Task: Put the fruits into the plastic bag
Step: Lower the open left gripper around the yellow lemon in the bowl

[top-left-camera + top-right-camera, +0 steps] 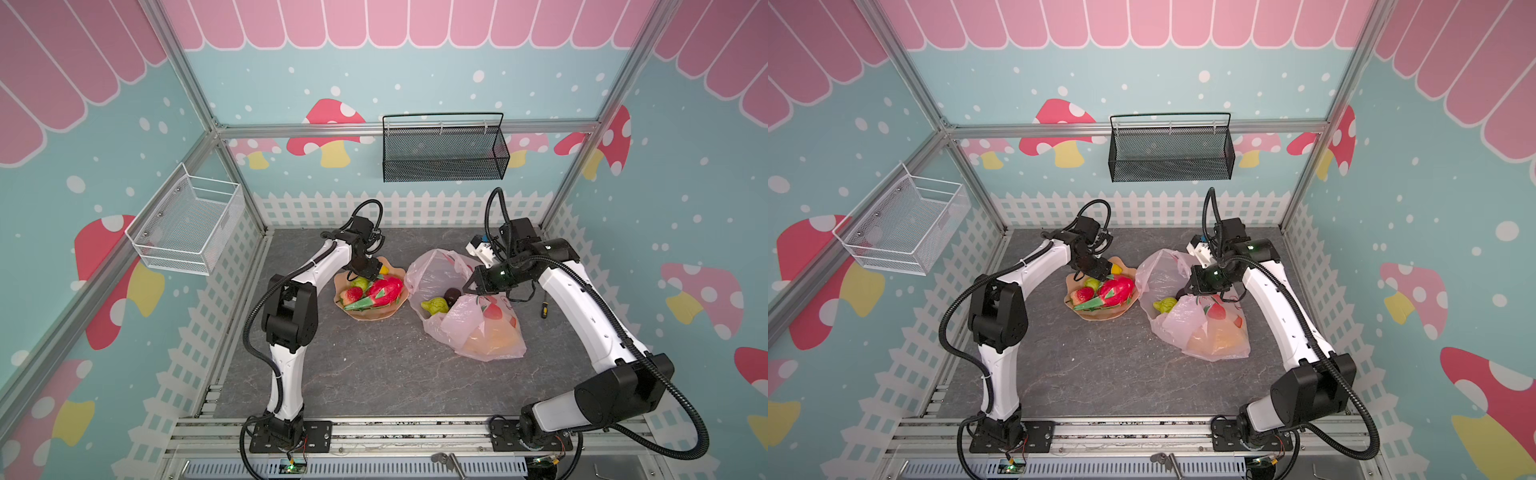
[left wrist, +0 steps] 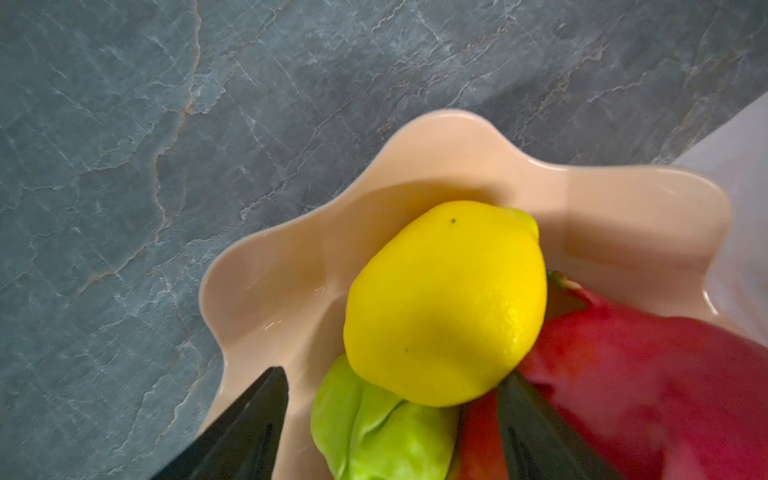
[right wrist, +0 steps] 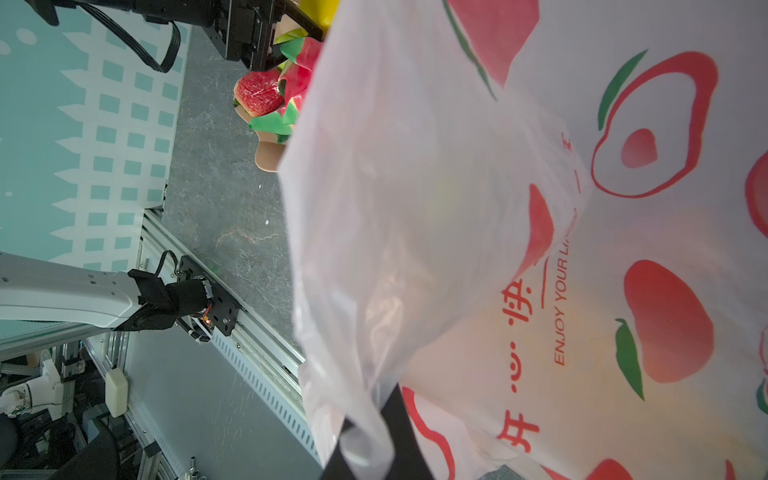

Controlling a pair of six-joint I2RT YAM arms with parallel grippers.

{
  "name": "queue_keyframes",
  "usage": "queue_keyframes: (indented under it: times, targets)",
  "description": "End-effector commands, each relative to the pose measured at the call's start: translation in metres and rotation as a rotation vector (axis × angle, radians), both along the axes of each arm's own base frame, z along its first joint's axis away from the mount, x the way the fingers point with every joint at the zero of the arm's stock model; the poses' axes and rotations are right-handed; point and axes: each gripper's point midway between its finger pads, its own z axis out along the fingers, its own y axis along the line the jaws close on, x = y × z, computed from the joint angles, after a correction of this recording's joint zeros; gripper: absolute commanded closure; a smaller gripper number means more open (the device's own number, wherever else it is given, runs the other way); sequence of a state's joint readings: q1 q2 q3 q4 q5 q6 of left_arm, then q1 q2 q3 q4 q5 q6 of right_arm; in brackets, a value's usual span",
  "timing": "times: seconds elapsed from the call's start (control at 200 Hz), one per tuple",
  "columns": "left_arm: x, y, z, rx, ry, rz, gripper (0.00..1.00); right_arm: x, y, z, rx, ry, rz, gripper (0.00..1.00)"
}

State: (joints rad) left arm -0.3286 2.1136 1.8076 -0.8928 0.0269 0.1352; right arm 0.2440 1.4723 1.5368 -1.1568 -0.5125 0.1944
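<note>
Leans left arm (image 1: 328, 257) forward, elbow bent, left gripper (image 2: 398, 372) pointing down into tan dish (image 2: 291, 266), fingers spread either side of lemon (image 2: 444, 303), unclamped. Folds right arm (image 1: 573, 299) inward, right gripper (image 3: 374, 419) pinching plastic bag (image 1: 478, 328) rim, mouth held open on tabletop (image 1: 374, 374); pear (image 1: 434, 306) inside.

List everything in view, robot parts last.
dish: one, tan, on table
lemon: one, yellow, in dish
green fruit: one, green, in dish against lemon
dragon fruit: one, red with green tips, in dish
strawberry: one, red, in dish
plastic bag: one, pale pink, right of dish
pear: one, yellow-green, in bag mouth
dark fruit: one, brown, in bag mouth
orange fruit: count unclear, orange, seen through bag
small tool: one, yellow-black, on table right of bag
black basket: one, black, back wall
white basket: one, white, left wall
left gripper: one, black, open astride lemon
right gripper: one, black, shut on bag
</note>
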Motion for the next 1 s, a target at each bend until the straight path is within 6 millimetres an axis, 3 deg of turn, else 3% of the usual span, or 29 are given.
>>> queue_keyframes:
  times: [0.0,0.265,0.42,0.77,0.996]
  targets:
    - [-0.005,-0.004,-0.018,-0.016,0.063,0.0,0.24,0.001,0.003,0.006,0.001,-0.009,0.025,1.0]
    - [-0.008,0.001,-0.02,-0.037,0.081,0.024,0.41,0.001,0.003,0.008,-0.001,-0.014,0.024,1.0]
    - [-0.014,0.015,-0.021,-0.038,0.1,0.07,0.45,0.002,0.002,0.007,-0.004,-0.013,0.021,1.0]
    - [-0.031,0.046,-0.023,0.002,0.111,0.167,0.46,0.005,0.003,0.007,-0.004,-0.012,0.024,1.0]
    - [-0.022,0.039,-0.011,-0.05,0.072,0.19,0.43,0.005,0.003,0.004,-0.008,-0.009,0.026,1.0]
